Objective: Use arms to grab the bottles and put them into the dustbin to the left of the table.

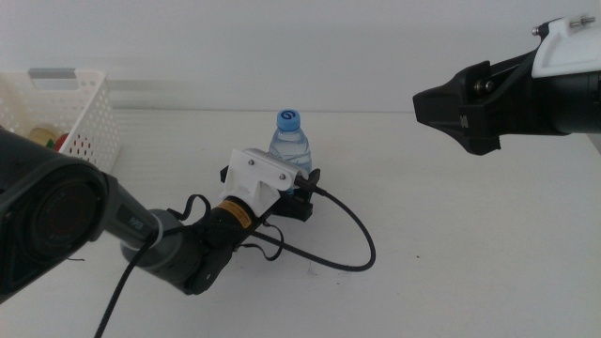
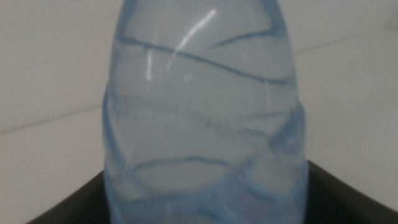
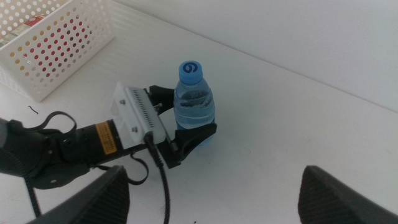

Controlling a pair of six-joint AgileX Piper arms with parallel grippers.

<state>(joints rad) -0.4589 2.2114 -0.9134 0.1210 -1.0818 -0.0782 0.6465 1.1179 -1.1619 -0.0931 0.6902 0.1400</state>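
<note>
The water bottle (image 1: 291, 141) stands upright mid-table, enclosed by the spread jaws of the left gripper (image 3: 186, 127); closure cannot be confirmed. The grasp step is judged current. Next, clamping, lifting and transfer to the dustbin (image 1: 89, 117) are required. The right gripper (image 1: 460, 117) is held aloft, jaws spread.

Left end effector (image 1: 302, 184) low at mid-table, jaws apart; right end effector (image 1: 441, 105) raised, jaws spread.
</note>
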